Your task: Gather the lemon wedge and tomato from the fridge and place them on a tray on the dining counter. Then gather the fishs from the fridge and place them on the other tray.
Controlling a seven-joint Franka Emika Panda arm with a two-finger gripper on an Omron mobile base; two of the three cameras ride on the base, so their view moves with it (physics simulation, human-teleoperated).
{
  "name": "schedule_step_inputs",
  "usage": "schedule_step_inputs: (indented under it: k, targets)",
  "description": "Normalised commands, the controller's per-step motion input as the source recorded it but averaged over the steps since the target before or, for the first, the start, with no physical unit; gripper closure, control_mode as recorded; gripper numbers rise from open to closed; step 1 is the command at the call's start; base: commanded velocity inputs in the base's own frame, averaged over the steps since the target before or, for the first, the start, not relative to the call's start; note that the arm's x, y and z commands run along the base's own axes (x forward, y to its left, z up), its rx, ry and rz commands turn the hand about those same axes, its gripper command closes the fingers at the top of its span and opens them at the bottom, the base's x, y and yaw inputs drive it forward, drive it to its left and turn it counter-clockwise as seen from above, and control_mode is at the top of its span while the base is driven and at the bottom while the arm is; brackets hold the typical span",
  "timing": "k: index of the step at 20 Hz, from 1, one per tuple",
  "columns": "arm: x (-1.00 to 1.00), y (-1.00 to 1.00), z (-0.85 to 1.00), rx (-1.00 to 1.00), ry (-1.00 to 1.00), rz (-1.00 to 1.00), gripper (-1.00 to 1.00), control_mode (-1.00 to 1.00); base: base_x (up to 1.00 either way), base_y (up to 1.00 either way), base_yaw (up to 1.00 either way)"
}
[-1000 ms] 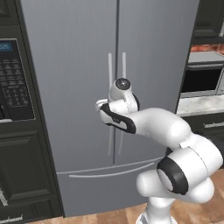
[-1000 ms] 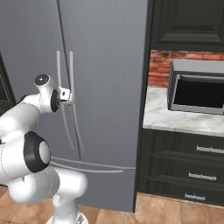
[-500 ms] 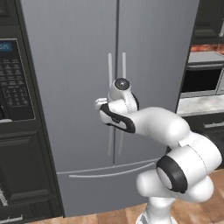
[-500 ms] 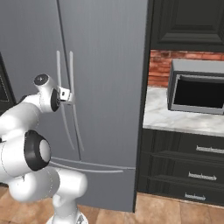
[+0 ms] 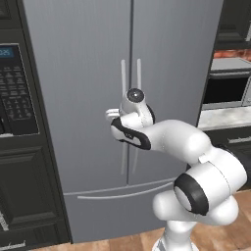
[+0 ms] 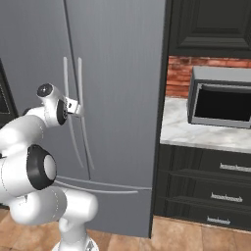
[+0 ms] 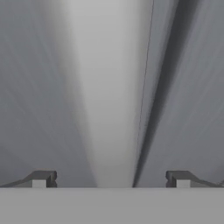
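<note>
Left base view has the white arm reaching forward from the lower right, its gripper (image 5: 113, 115) up against the fridge (image 5: 88, 73) at the pair of long curved handles (image 5: 138, 78) where the two doors meet. Against the frames from a second and half a second back, next to nothing has changed: the arm holds the same pose, the hand sits at the same height on the handles, and both doors are as shut as they were, with the bottom drawer (image 5: 112, 206) closed too. From the right base side the gripper (image 6: 74, 107) is seen pressed in at the handles (image 6: 81, 78), beside the microwave (image 6: 220, 103) standing on the marble worktop (image 6: 196, 135). In the hand view the two dark fingertips (image 7: 41, 178) stand far apart, the pincer wide open, and a pale handle bar (image 7: 105, 109) runs up between them with nothing gripped.
</note>
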Motion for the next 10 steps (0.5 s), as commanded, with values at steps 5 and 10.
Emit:
schedule_step_inputs:
  k: [5,10]
  targets:
    - [0.35,0.37,-0.20,0.00,0.00,0.00,-1.00,-1.00,0.00,0.00,0.00]
    - [0.11,0.50,-0.02,0.00,0.00,0.00,-1.00,-1.00,0.00,0.00,0.00]
